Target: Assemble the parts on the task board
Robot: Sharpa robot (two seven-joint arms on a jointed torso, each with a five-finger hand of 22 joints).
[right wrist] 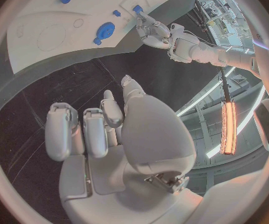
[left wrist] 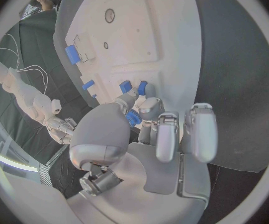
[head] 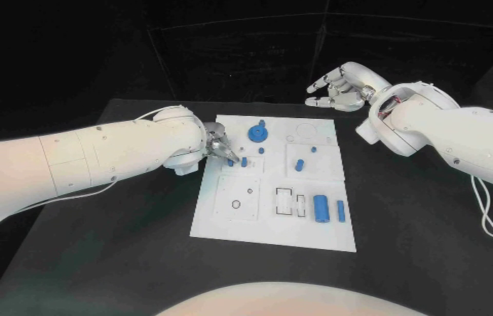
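The white task board (head: 269, 220) lies in the middle of the table. My left hand (head: 218, 147) reaches over its left upper part and pinches a small blue part (left wrist: 133, 118) between thumb and a finger, low over the board (left wrist: 159, 30). One more small blue piece stands just beyond the fingertips. A round blue part (head: 257, 132) sits near the far edge, a blue peg (head: 300, 164) near the middle, and a blue cylinder (head: 321, 206) at the right. My right hand (head: 336, 88) hangs beyond the far right corner, fingers apart and holding nothing.
The black table (head: 411, 259) surrounds the board on all sides. In the right wrist view, my right hand (right wrist: 103, 129) hovers above dark table, off the board (right wrist: 41, 30), with the round blue part (right wrist: 105, 31) and my left hand (right wrist: 153, 32) farther off.
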